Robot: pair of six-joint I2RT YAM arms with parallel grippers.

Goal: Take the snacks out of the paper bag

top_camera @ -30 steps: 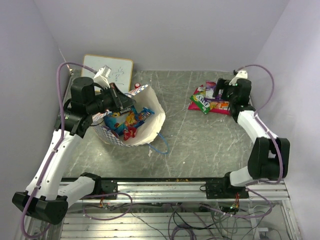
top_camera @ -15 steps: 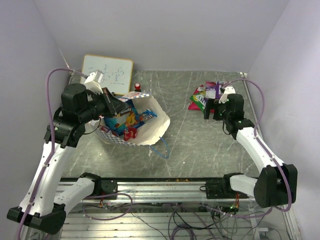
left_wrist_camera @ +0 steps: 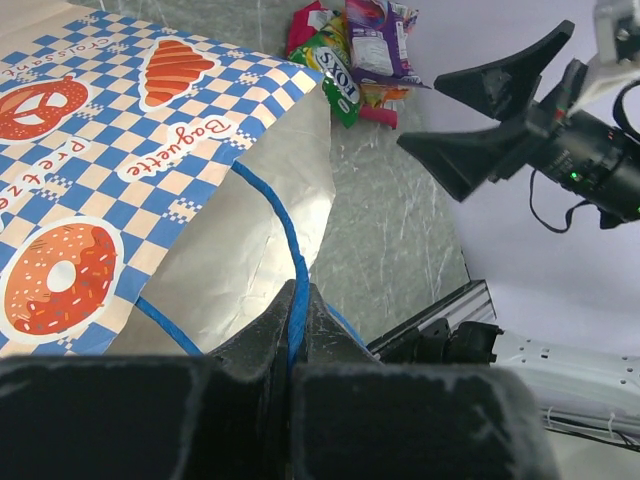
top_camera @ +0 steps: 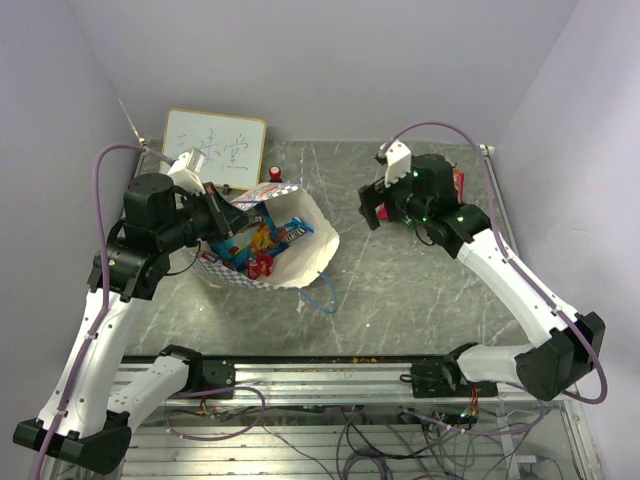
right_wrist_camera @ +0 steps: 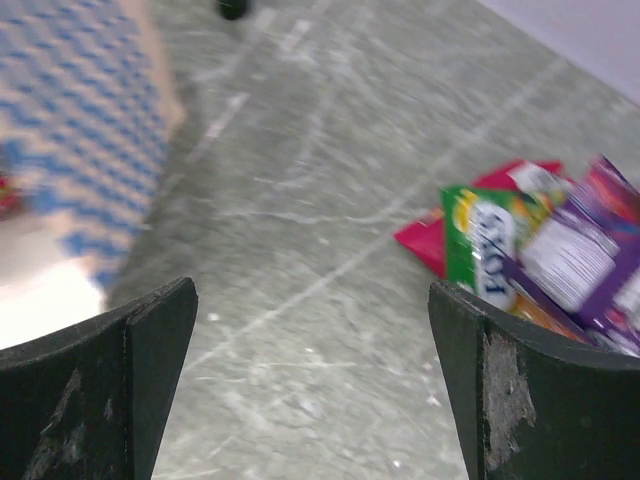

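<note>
Left end effector [left_wrist_camera: 298, 292] is clamped on a blue cord handle [left_wrist_camera: 287, 215] of the paper bag [top_camera: 305, 235]; the cord runs up between the closed fingers, with no gap visible. The bag rests on the worktop [top_camera: 400, 290] at the left, tipped so that its open mouth faces up and to the right in the overhead view. The checkered band with pretzel, doughnut and baguette prints faces the left wrist camera. Snacks [top_camera: 261, 243] are still inside the bag: blue, orange-yellow and red packets show in the mouth. The second handle loop [top_camera: 322, 296] lies slack on the worktop at the bag's near right edge. Right end effector [right_wrist_camera: 312, 300] has its fingers wide apart with nothing between them. It hangs over bare worktop between the bag and a pile of packets [right_wrist_camera: 535, 250]. That pile lies on the worktop toward the far right: green, red-pink and purple packets overlapping. In the overhead view it is mostly hidden behind the right arm. A framed whiteboard [top_camera: 215, 148] leans at the back left behind the bag. A small red-and-black knob [top_camera: 274, 173] stands just beyond the bag's far edge.
</note>
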